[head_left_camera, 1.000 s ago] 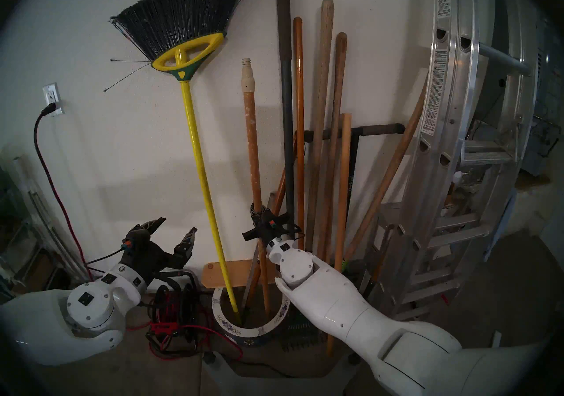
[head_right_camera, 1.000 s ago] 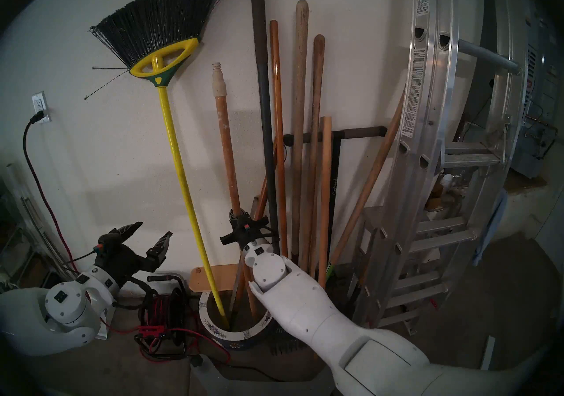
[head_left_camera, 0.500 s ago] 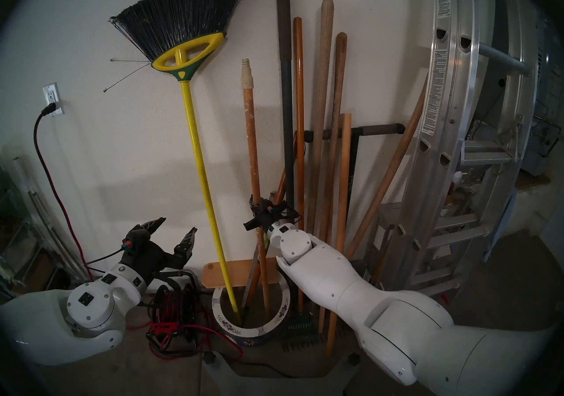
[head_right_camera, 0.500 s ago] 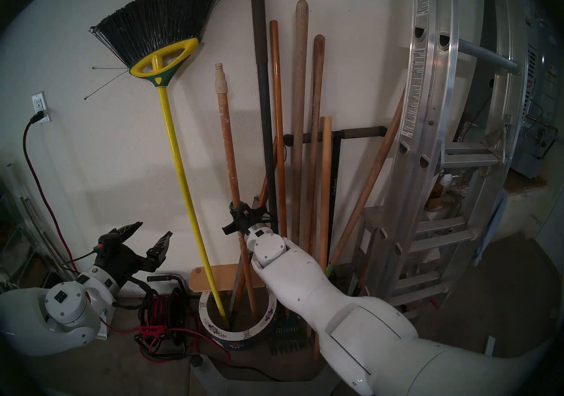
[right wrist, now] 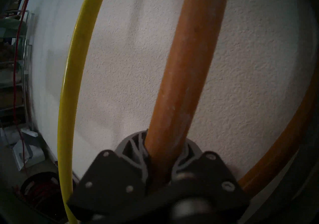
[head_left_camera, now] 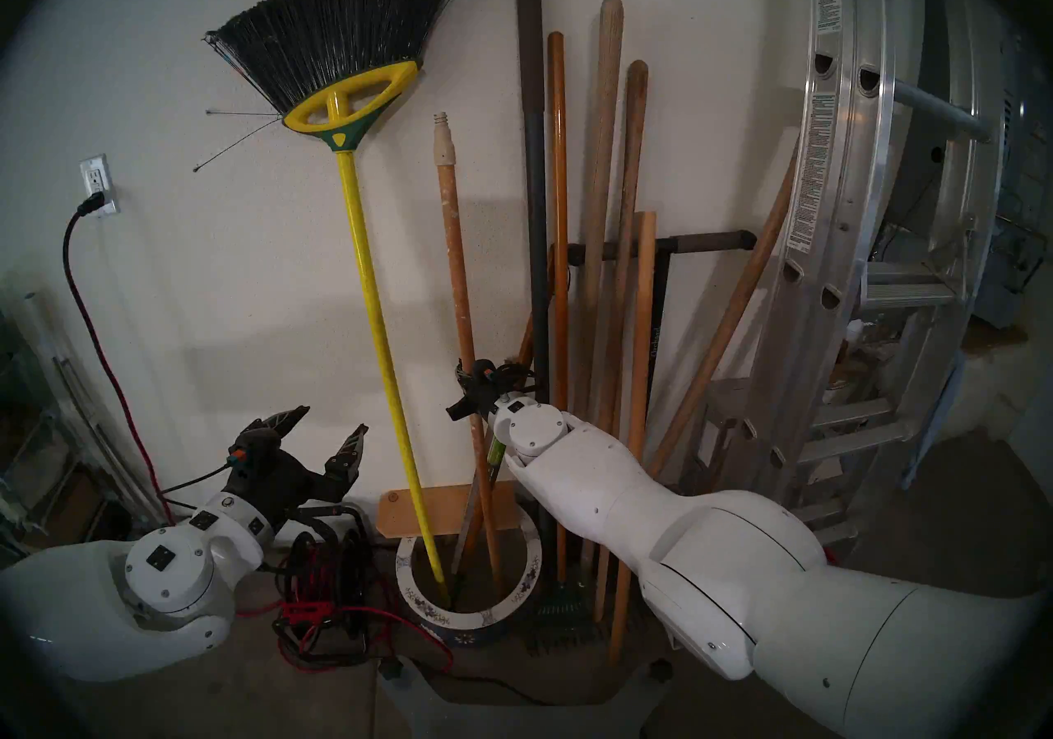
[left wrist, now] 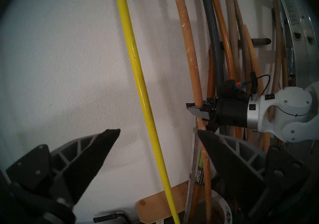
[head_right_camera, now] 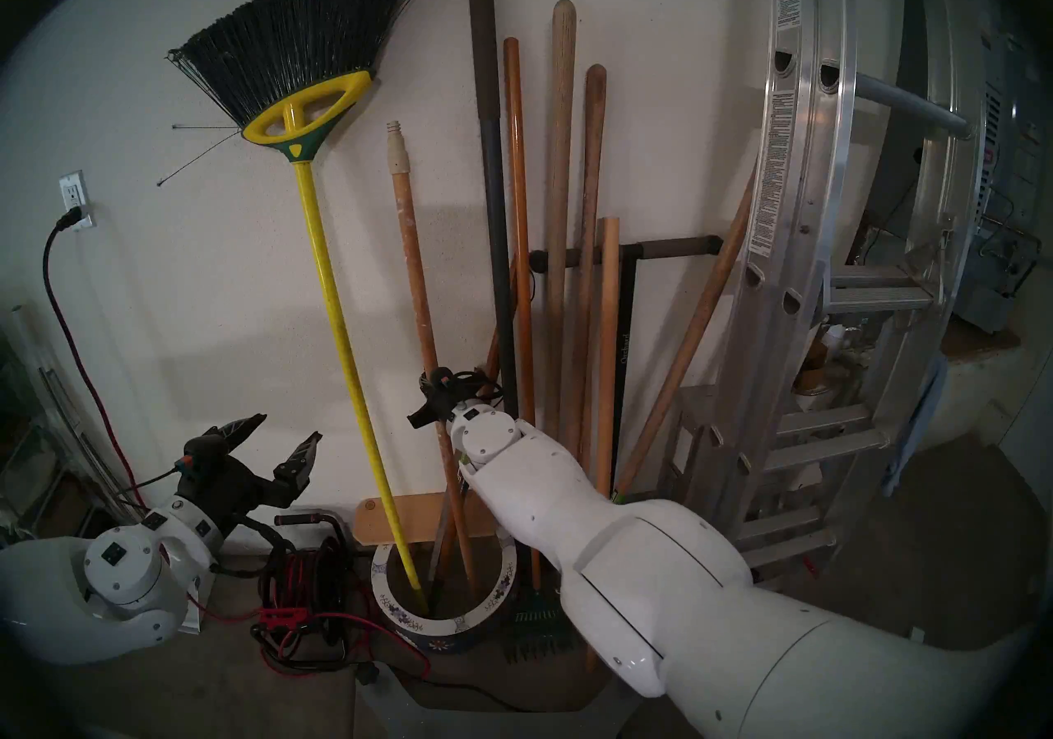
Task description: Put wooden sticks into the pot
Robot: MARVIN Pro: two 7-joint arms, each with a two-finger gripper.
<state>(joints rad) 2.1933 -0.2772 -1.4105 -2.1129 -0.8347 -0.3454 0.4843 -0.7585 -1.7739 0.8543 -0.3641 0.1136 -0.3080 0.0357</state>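
At lower centre of the head view, the right gripper (head_left_camera: 468, 378) was clamped on the speckled stick (head_left_camera: 456, 270), its foot already in the pot (head_left_camera: 515, 598); the plain stick (head_left_camera: 641, 333) remained outside; the left gripper (head_left_camera: 325, 436) gaped empty.

- "ames" in white on a green label on a tool handle (left wrist: 198, 175) standing in the pot (left wrist: 224, 209)
- "orchard", white, on a black t-shaped tool shaft (head_left_camera: 655, 341)
- ladder (head_left_camera: 820, 93) rail sticker: print too small to read

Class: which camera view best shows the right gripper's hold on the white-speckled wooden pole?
The left wrist view: the right gripper appears side-on, shut on the white-speckled tan wooden pole. Head views show it small, from behind; the right wrist view shows it close, cropped.
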